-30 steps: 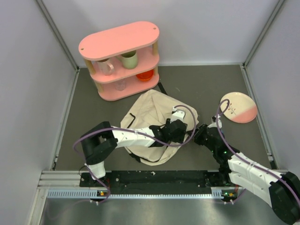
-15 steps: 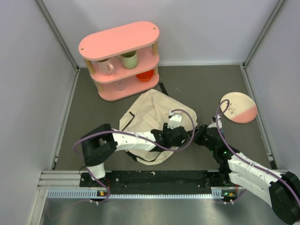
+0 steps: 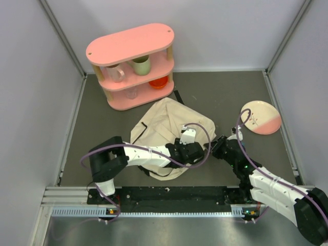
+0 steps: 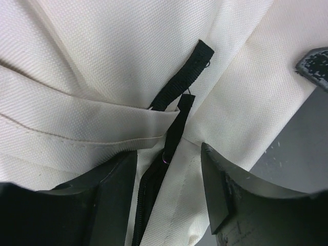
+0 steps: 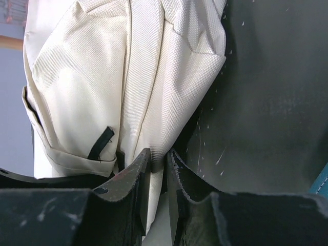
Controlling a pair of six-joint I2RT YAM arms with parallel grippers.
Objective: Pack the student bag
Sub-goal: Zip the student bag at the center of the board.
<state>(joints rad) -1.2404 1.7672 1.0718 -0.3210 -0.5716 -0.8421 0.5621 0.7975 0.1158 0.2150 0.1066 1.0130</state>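
The student bag [image 3: 163,120], cream fabric with black straps, lies crumpled mid-table. My left gripper [image 3: 201,152] rests on its near right edge. In the left wrist view the gripper [image 4: 168,156] is open, its fingers [image 4: 115,179] straddling the black zipper [image 4: 148,197] and zipper pull [image 4: 175,128] without clamping them. A black loop tag [image 4: 182,74] sits just beyond. My right gripper [image 3: 218,148] meets the bag's right corner. In the right wrist view this gripper [image 5: 158,156] is shut on a fold of the bag's fabric [image 5: 154,92].
A pink two-tier shelf [image 3: 130,46] with mugs and a red bowl stands at the back left. A pink-and-white plate [image 3: 261,117] lies at the right. Grey walls enclose the dark table [image 3: 225,92] on three sides.
My left gripper has drawn back toward the near edge and slightly left, and the bag's right side has flattened a little. The right gripper has kept its pinch in place.
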